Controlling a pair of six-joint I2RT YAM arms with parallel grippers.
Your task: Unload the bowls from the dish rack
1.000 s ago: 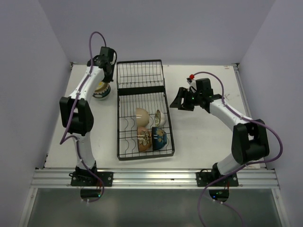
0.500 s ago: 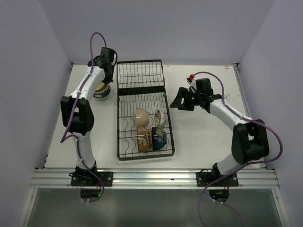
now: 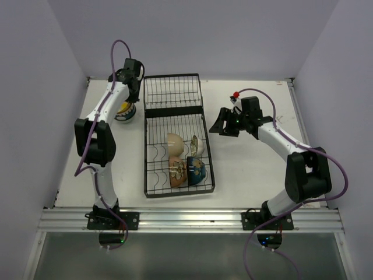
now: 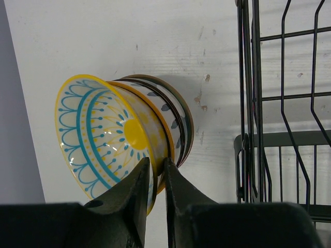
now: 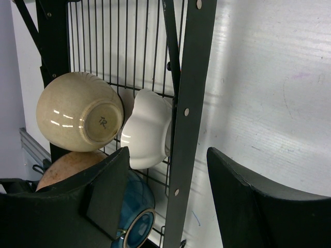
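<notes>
The black wire dish rack (image 3: 172,76) lies in the middle of the table. Its near section holds a beige bowl (image 3: 175,141), a white bowl (image 3: 197,144), a brown bowl (image 3: 176,169) and a blue bowl (image 3: 196,170). My left gripper (image 3: 127,104) is left of the rack. It is opening slightly around the rim of a yellow and blue patterned bowl (image 4: 106,134), which is tilted and nested in a dark-rimmed bowl (image 4: 180,116) on the table. My right gripper (image 3: 220,125) is open and empty, its jaws just right of the rack's right rim (image 5: 189,103) beside the white bowl (image 5: 147,129).
The rack's far section (image 3: 172,93) holds no bowls. The rack's left side (image 4: 251,103) stands close to the right of the stacked bowls. The left wall (image 4: 18,170) is to the left of them. White table top (image 3: 250,163) lies to the right of the rack.
My left wrist has stayed almost still over the bowls beside the rack. The right arm and the bowls in the rack have not moved.
</notes>
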